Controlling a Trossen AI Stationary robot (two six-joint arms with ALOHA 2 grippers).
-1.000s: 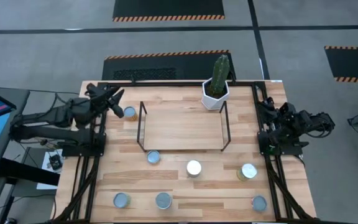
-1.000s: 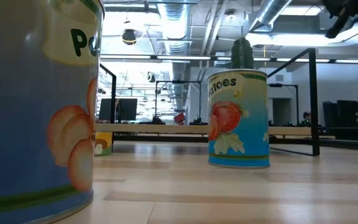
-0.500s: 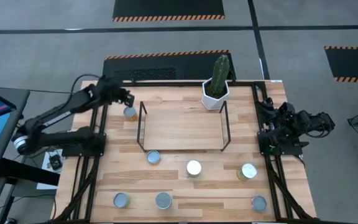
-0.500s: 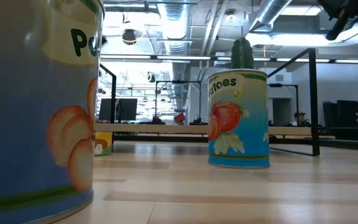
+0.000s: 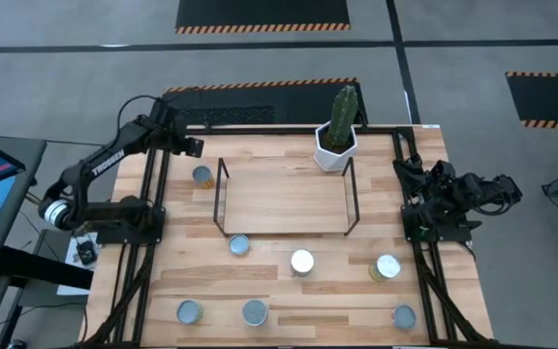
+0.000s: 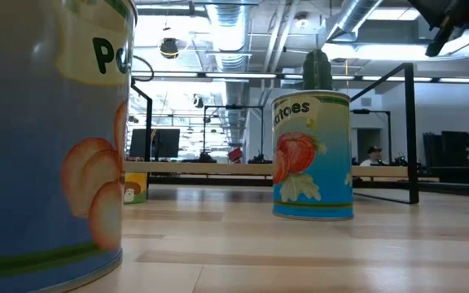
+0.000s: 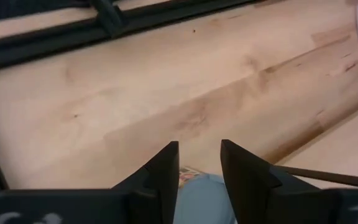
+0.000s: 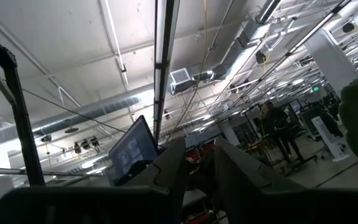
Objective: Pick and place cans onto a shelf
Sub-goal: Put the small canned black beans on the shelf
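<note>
Seven cans stand upright on the wooden table: one (image 5: 201, 175) left of the shelf, three (image 5: 239, 244) (image 5: 302, 262) (image 5: 387, 267) in front of it, three (image 5: 190, 311) (image 5: 254, 311) (image 5: 404, 316) near the front edge. The shelf (image 5: 284, 199), black rods with a wood board, holds nothing. My left gripper (image 5: 190, 145) hovers just beyond the left can, pointing down at the table; that can's blue top (image 7: 201, 199) shows between the fingers, which stand a little apart. My right gripper (image 5: 401, 167) waits at the right edge, pointing up, fingers a little apart (image 8: 199, 165).
A white hexagonal cactus pot (image 5: 337, 145) stands at the shelf's far right corner. Black frame rails (image 5: 153, 242) run along both table sides. In the low view a large can (image 6: 47, 138) fills the left and a tomato can (image 6: 312, 155) stands mid-table.
My left arm has reached out and come down at the table's left edge. Its gripper has gone down and slightly toward the far edge, to just beyond the left can, tipping down toward the table. The cans have not moved.
</note>
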